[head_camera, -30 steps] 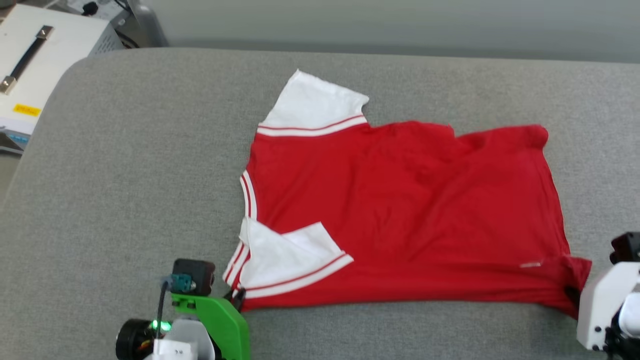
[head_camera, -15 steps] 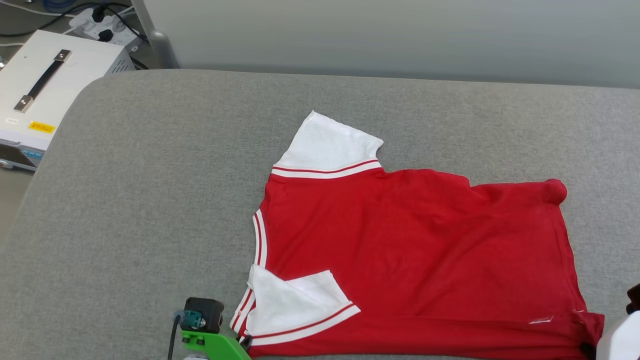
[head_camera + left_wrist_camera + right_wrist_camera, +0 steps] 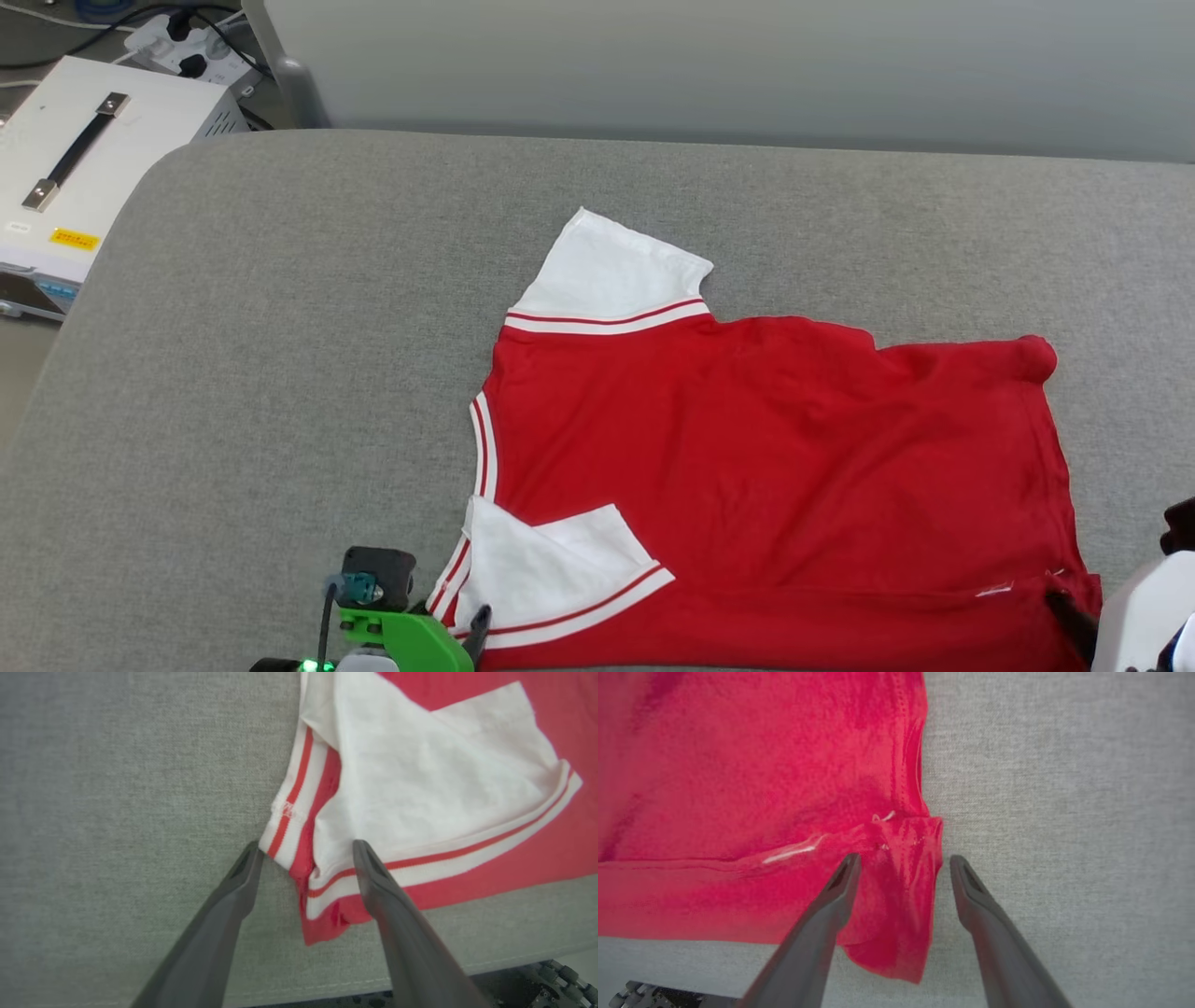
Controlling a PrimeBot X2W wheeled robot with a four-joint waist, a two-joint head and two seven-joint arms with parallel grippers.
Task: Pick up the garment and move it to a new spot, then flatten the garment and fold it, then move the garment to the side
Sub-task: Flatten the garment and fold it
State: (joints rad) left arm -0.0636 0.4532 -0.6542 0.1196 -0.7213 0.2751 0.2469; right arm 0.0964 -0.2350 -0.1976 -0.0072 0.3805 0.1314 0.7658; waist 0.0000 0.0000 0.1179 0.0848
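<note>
Bright even light, slight blur

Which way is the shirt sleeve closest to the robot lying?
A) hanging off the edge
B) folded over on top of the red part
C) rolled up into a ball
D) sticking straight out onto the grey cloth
B: the near white sleeve is flipped inward and lies on the red T-shirt itself, while the far sleeve sticks out onto the grey surface.
</note>
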